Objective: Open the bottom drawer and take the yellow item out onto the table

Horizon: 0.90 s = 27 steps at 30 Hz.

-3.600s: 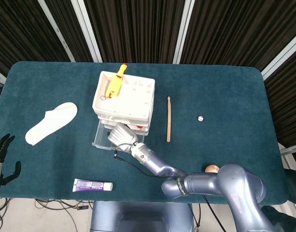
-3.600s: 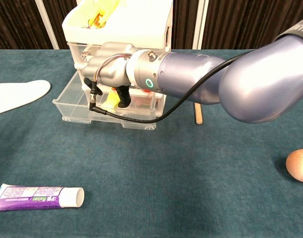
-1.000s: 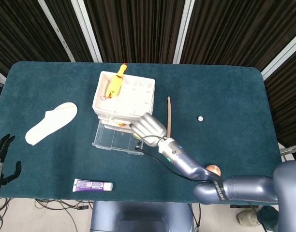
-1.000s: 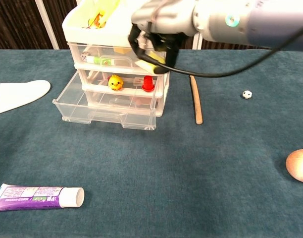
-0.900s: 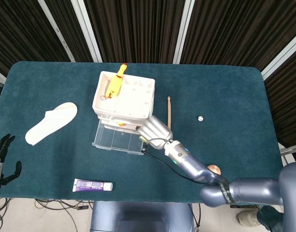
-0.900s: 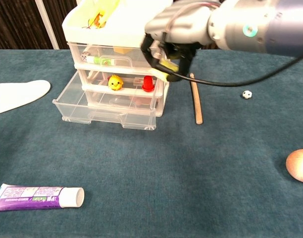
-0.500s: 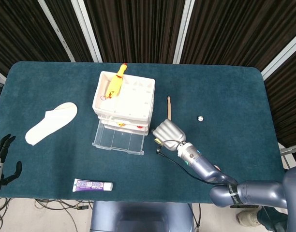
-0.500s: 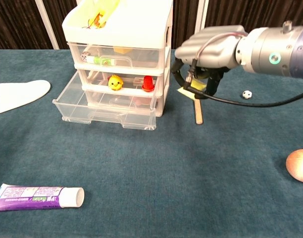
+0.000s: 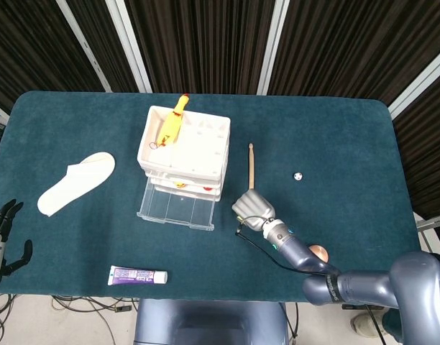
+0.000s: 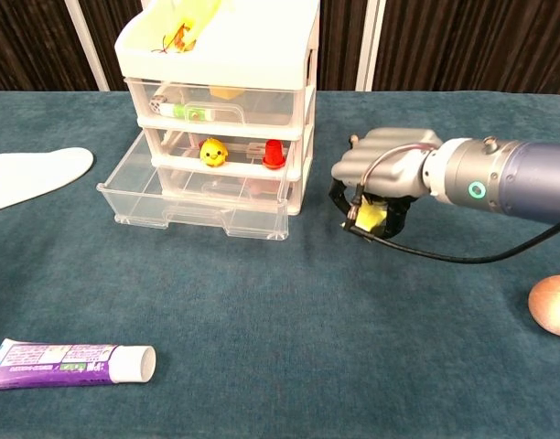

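Right robot hand (image 10: 376, 183) grips yellow item (image 10: 369, 217) — bottom drawer (image 10: 193, 192) open.

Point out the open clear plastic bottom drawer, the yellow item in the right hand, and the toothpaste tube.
open clear plastic bottom drawer (image 10: 170, 197), chest view, front wall
yellow item (image 10: 369, 217), chest view, visible face
toothpaste tube (image 10: 56, 360), chest view, mid-body

Top-down over the dark teal table (image 9: 335, 136). The white drawer unit (image 9: 184, 151) sits left of centre, its clear bottom drawer (image 9: 175, 207) pulled out toward the lower edge. A yellow rubber chicken (image 9: 172, 123) lies along the unit's top, upper left corner. The right hand (image 9: 254, 208) is low at centre frame, just right of the open drawer, fingers curled under; whether it holds anything can't be made out from here. A wooden stick (image 9: 251, 167) runs upward above it, a small white ball (image 9: 298, 175) to the right. White insole (image 9: 76, 182) at left, toothpaste tube (image 9: 137, 275) lower left. The left hand (image 9: 1, 237) rests at the far left edge, fingers apart.
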Each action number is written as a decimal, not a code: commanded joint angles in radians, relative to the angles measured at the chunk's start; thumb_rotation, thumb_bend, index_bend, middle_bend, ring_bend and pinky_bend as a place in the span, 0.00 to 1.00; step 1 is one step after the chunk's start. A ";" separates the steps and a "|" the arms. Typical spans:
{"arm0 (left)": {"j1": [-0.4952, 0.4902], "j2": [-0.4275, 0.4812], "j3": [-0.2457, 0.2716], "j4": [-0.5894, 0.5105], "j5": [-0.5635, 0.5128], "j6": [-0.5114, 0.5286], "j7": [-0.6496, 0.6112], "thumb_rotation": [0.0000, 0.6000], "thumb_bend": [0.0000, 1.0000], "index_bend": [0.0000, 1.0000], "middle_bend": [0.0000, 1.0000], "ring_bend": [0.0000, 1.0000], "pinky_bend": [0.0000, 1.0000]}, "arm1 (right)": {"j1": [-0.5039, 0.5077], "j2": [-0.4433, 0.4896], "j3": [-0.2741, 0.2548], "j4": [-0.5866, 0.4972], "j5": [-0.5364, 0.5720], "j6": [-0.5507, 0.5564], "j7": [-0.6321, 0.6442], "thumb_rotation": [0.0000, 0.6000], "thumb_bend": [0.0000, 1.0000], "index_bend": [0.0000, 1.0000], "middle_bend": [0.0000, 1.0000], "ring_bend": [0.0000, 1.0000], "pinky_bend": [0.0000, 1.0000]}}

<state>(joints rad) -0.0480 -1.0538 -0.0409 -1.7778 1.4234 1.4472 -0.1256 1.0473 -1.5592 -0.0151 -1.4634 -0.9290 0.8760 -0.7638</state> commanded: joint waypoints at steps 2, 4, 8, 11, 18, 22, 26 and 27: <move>0.000 0.001 0.000 0.000 0.000 -0.001 0.000 1.00 0.51 0.02 0.00 0.00 0.00 | -0.004 -0.020 -0.002 0.023 0.011 -0.018 -0.004 1.00 0.21 0.41 1.00 1.00 1.00; 0.000 0.001 0.000 0.000 -0.001 -0.001 0.000 1.00 0.51 0.02 0.00 0.00 0.00 | -0.003 -0.016 0.002 0.018 0.028 -0.022 -0.013 1.00 0.15 0.31 1.00 1.00 1.00; -0.001 0.001 0.000 0.001 -0.001 -0.002 -0.001 1.00 0.51 0.02 0.00 0.00 0.00 | 0.005 0.013 0.014 -0.023 0.076 -0.019 -0.047 1.00 0.13 0.21 1.00 1.00 1.00; -0.001 0.001 0.000 0.001 -0.002 -0.003 -0.001 1.00 0.51 0.02 0.00 0.00 0.00 | 0.012 0.054 0.029 -0.087 0.117 -0.003 -0.071 1.00 0.13 0.21 1.00 1.00 1.00; 0.000 0.001 0.001 0.000 -0.001 -0.001 0.003 1.00 0.51 0.02 0.00 0.00 0.00 | 0.000 0.242 0.077 -0.310 0.160 0.083 -0.068 1.00 0.13 0.21 1.00 1.00 1.00; 0.001 -0.001 0.001 0.000 0.000 0.001 0.004 1.00 0.51 0.02 0.00 0.00 0.00 | -0.039 0.379 0.092 -0.455 0.186 0.135 -0.026 1.00 0.13 0.26 1.00 0.97 0.97; 0.000 -0.002 0.000 -0.001 0.000 0.001 0.008 1.00 0.51 0.02 0.00 0.00 0.00 | -0.132 0.517 0.078 -0.591 0.139 0.218 0.064 1.00 0.13 0.23 0.78 0.76 0.73; 0.000 -0.002 0.000 -0.002 -0.001 0.002 0.009 1.00 0.51 0.02 0.00 0.00 0.00 | -0.162 0.545 0.067 -0.615 0.123 0.244 0.085 1.00 0.13 0.22 0.73 0.73 0.68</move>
<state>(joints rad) -0.0478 -1.0555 -0.0407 -1.7794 1.4229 1.4487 -0.1168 0.9649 -1.1026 0.0622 -1.9950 -0.7740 1.0442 -0.7485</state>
